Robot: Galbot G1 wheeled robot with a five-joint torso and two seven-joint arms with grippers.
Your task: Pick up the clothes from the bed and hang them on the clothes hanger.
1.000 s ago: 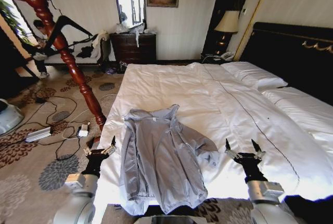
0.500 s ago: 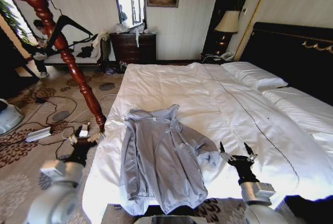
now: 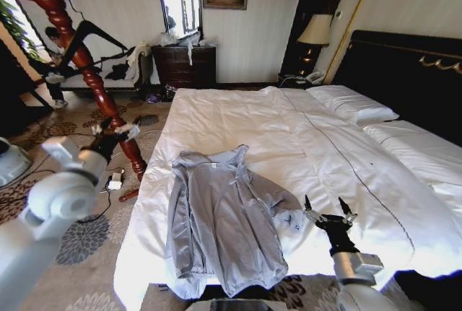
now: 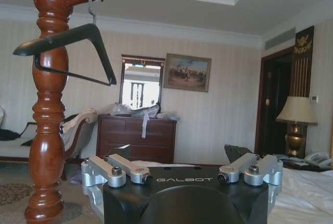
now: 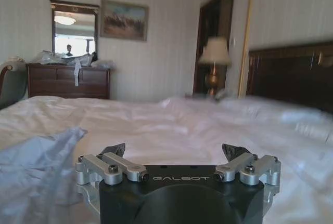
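Observation:
The light grey hooded clothes (image 3: 220, 221) lie spread flat on the near left part of the white bed (image 3: 289, 130); their edge shows in the right wrist view (image 5: 36, 156). My right gripper (image 3: 328, 212) hovers open just right of the sleeve, low over the duvet, its fingers (image 5: 115, 150) wide apart. My left gripper (image 3: 115, 130) is raised off the bed's left side, next to the wooden stand, and it is open (image 4: 178, 154). The black clothes hanger (image 4: 67, 52) hangs by its wire hook from a peg of that stand (image 3: 97, 34), above the left gripper.
The red-brown coat stand (image 3: 76, 51) leans across the left of the head view. Cables and a power strip (image 3: 114, 180) lie on the patterned carpet by its foot. A dark dresser (image 3: 186, 66), a lamp (image 3: 315, 31) and the black headboard (image 3: 404, 73) stand beyond.
My left arm has swung up and away from the bed's edge to the coat stand. The right gripper shifted slightly left toward the sleeve a second ago and is moving now.

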